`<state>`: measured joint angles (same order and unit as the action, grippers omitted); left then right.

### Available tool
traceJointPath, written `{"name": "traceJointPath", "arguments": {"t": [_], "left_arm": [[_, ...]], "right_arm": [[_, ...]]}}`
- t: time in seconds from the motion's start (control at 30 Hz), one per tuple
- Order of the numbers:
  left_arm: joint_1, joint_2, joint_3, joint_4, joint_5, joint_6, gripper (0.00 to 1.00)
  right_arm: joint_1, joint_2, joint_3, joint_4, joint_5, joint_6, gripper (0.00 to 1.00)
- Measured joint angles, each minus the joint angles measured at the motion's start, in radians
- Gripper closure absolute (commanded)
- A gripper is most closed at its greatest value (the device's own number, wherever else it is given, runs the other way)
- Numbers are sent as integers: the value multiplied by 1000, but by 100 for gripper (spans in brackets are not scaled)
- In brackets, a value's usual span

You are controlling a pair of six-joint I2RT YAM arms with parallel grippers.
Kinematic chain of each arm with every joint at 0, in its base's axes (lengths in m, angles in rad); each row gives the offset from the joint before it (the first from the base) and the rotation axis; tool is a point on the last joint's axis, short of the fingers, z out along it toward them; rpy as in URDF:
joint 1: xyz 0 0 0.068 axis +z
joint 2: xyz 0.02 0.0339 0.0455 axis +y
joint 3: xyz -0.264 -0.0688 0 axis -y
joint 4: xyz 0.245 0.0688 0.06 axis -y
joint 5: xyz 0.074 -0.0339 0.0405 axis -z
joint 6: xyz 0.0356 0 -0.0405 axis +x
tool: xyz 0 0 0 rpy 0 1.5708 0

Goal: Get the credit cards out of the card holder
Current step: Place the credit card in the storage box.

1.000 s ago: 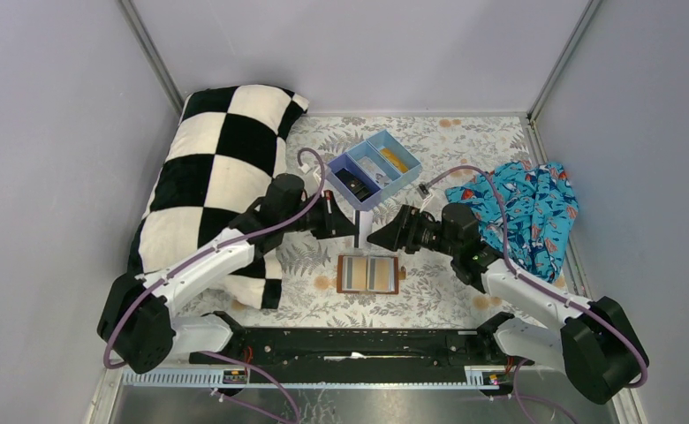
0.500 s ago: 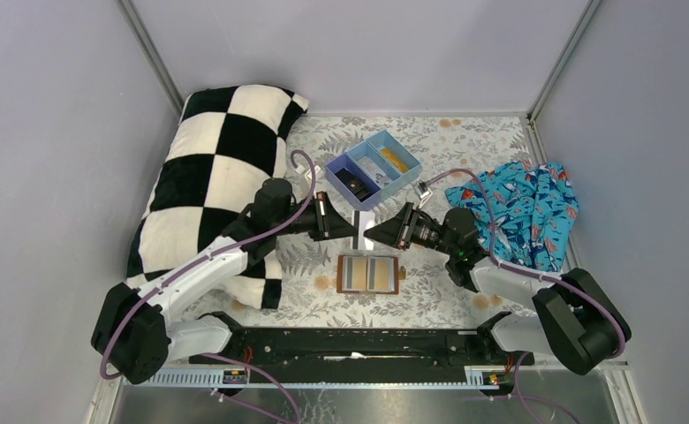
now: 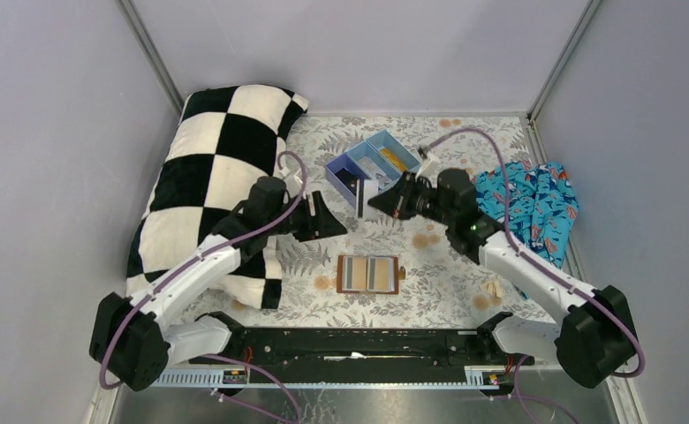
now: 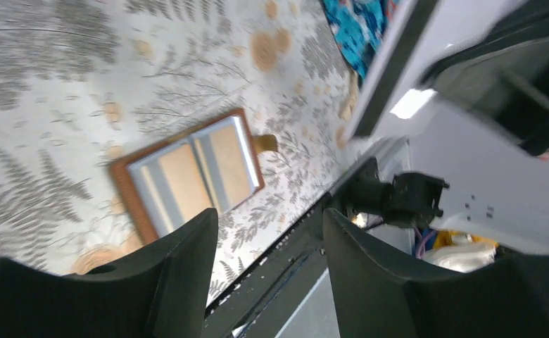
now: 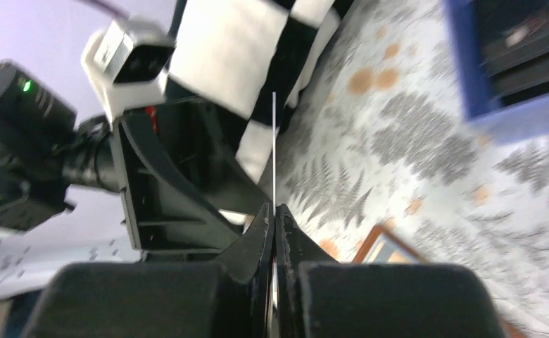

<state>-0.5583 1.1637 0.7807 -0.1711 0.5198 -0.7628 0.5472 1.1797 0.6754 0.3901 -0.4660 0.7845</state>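
The brown card holder (image 3: 367, 274) lies open and flat on the fern-print cloth, its striped slots facing up; the left wrist view shows the card holder (image 4: 187, 176) too. My right gripper (image 3: 374, 201) is shut on a whitish credit card (image 3: 364, 189), held flat in the air next to the near corner of the blue tray. In the right wrist view that card (image 5: 274, 134) is a thin white line rising from the closed right gripper (image 5: 274, 211). My left gripper (image 3: 334, 218) hangs open and empty to the left of the card; its fingers (image 4: 187, 246) stand well apart.
The blue three-compartment tray (image 3: 345, 165) sits behind the grippers, with a yellow card (image 3: 392, 159) in its far compartment. A black-and-white checked pillow (image 3: 208, 168) fills the left side. A blue patterned cloth (image 3: 531, 208) lies on the right.
The card went from my left gripper to my right. The left opened and drew back left. The right shut on the card and carried it back towards the tray.
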Motion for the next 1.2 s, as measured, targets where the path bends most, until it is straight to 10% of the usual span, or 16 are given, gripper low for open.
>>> {"name": "traceJointPath", "arguments": {"t": [0.47, 1.2], "left_arm": [[114, -244, 9, -262, -328, 4, 33], [114, -330, -64, -368, -400, -28, 34]], "right_arm": [[32, 454, 788, -730, 624, -585, 100], [127, 948, 1094, -722, 1043, -983, 100]]}}
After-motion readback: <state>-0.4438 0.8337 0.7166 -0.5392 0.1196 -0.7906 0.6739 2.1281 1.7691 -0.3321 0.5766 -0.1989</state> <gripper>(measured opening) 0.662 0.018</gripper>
